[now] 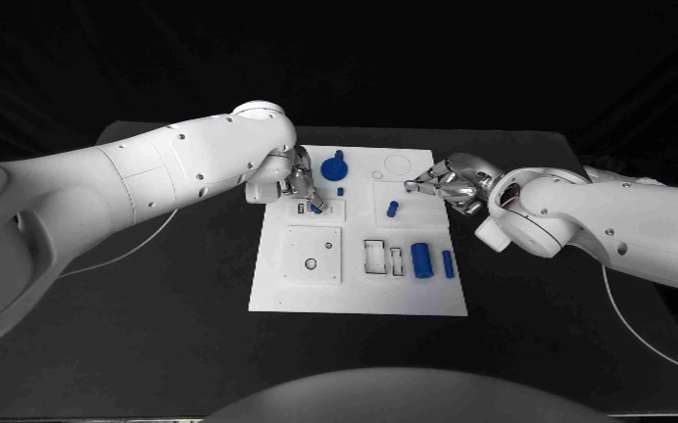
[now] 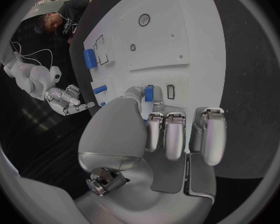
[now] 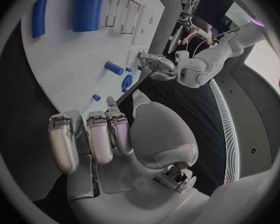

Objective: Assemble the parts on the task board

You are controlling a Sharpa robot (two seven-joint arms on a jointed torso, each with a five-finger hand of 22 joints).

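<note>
Black cloth backs a black table where a robot works over a flat white rectangular task board [image 1: 283, 291].

Its left silver hand [image 1: 300, 186] hovers at the board's ten o'clock corner, thumb and fingers closed around a small blue block [image 2: 149, 92] beside an empty rectangular slot [image 2: 170, 91]. Its right silver hand [image 1: 450, 186] hangs at the board's two o'clock edge, fingers [image 3: 90, 137] loosely curled with nothing in them.

Outward across the board, a round blue knobbed piece [image 1: 335, 167] sits at twelve o'clock, a short blue peg [image 1: 393, 210] lies near the centre, and a fat blue cylinder [image 1: 421, 259] and slim blue bar [image 1: 448, 264] rest side by side at four o'clock, just beside two outlined rectangular pockets [image 1: 376, 257].

These parts look like rigid, light plastic, smooth enough to slip. Judged from here, each is best pinched across its short sides at mid-length, leaving the end free to enter its pocket.
</note>
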